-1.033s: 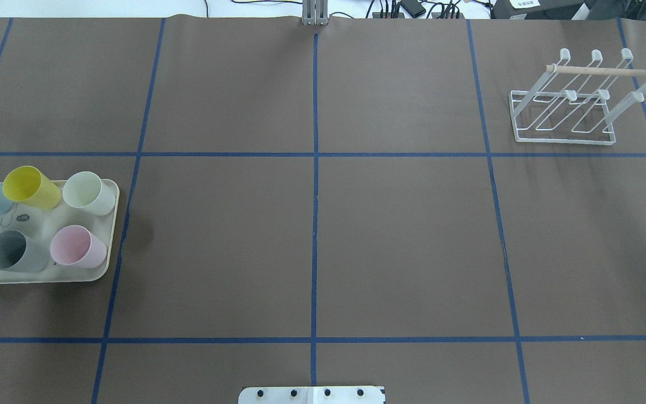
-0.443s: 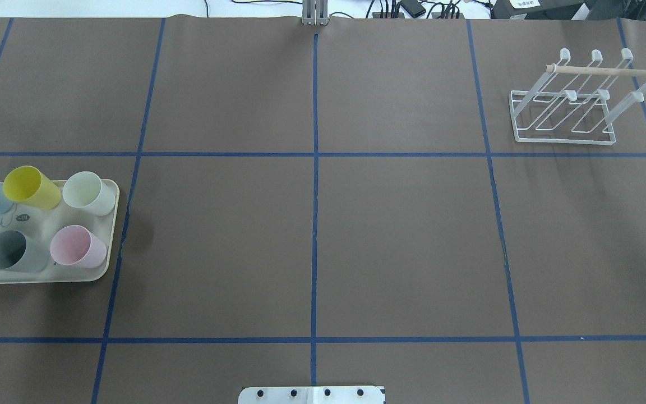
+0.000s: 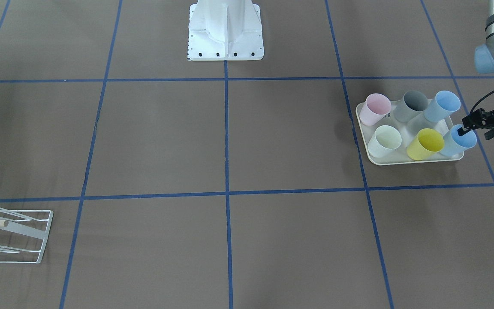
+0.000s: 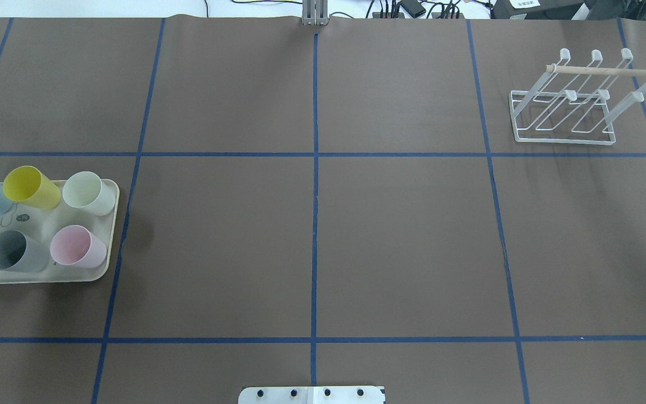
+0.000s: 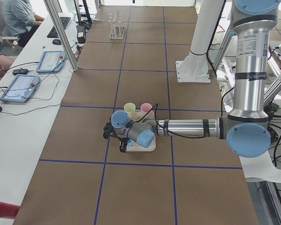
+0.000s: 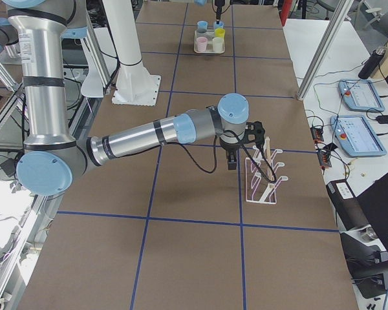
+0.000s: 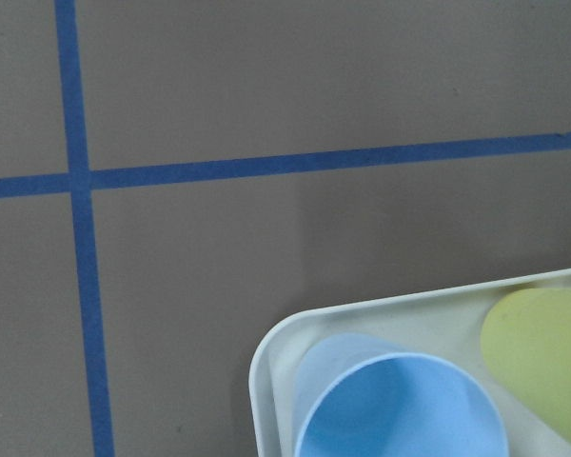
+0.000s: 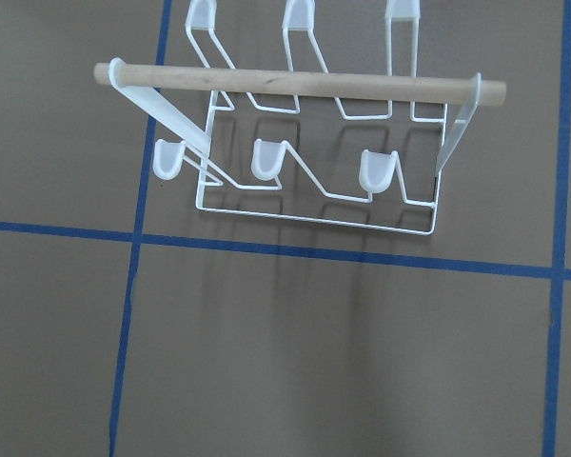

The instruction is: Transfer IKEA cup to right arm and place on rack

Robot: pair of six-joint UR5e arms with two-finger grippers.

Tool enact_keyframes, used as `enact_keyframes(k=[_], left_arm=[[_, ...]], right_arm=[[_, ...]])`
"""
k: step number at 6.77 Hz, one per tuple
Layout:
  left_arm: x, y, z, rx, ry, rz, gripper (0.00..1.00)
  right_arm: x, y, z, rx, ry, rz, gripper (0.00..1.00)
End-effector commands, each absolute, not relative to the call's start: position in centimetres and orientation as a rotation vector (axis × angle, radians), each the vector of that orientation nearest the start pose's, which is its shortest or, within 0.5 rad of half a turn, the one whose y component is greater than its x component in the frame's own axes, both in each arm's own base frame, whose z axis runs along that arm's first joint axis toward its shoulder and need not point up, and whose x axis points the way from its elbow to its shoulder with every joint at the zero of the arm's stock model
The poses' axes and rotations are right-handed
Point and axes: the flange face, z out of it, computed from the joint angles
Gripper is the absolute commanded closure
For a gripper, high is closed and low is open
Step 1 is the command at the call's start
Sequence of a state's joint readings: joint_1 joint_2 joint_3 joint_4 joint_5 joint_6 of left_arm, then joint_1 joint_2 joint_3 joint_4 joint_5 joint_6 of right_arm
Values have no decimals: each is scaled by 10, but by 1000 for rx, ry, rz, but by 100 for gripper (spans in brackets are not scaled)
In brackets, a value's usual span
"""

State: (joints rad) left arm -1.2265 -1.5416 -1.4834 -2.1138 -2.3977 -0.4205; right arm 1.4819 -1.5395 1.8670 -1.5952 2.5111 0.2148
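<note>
A brown-covered table (image 4: pixel 401 235) ruled into squares by blue tape (image 4: pixel 314 247) carries everything. A cream tray (image 4: pixel 40 224) sits at the end on the robot's left.

The blue cup (image 3: pixel 455 146) stands mouth up in the tray's outer corner, on the side away from the robot. The left gripper (image 3: pixel 470 128) hangs right at its rim, one black fingertip seemingly over the mouth. Its jaws are apart, not yet closed on the wall.

The step in hand looks like the pick. It would go best with one finger inside the rim and one outside, on the side facing off the tray. The yellow cup (image 3: pixel 425 145) stands just beside it on the inner side. A straight lift should clear that neighbour. A high hold would leave the lower body free for the hand-over.

The cup is a pale blue, smooth, handle-less tumbler, narrower at the base than at the mouth, and apparently empty. Its thin wall probably flexes under a hard squeeze.

Well away from the tray, at the table's opposite end, stands the rack (image 4: pixel 567 106). It is white wire with slanted prongs (image 8: pixel 266 157) and a wooden dowel (image 4: pixel 606 70), and holds no cup. The right gripper (image 6: pixel 231 158) hovers near it; its jaws are wide open.
</note>
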Motion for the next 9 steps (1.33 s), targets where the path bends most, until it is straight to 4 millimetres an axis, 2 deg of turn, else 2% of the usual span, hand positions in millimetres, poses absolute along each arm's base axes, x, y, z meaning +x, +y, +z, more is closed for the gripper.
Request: enact_keyframes(k=[1, 2, 3, 5, 6, 7, 8, 9], left_arm=[[113, -487, 661, 56, 900, 108, 52], [113, -487, 662, 55, 899, 108, 71], [113, -486, 662, 54, 899, 107, 96], [110, -482, 654, 62, 903, 106, 100], [101, -483, 637, 94, 906, 99, 100], [50, -489, 636, 135, 888, -2, 100], [-8, -494, 630, 198, 877, -105, 100], [-37, -499, 627, 243, 838, -162, 100]], right_arm=[[8, -500, 487, 135, -964, -26, 0], [8, -500, 487, 135, -964, -26, 0], [8, -500, 488, 134, -963, -26, 0], [6, -501, 481, 135, -997, -34, 0], [5, -502, 474, 134, -1020, -32, 0], [5, -503, 466, 151, -1021, -41, 0], [4, -510, 448, 180, -1024, -57, 0], [-8, -519, 431, 194, -1020, -79, 0]])
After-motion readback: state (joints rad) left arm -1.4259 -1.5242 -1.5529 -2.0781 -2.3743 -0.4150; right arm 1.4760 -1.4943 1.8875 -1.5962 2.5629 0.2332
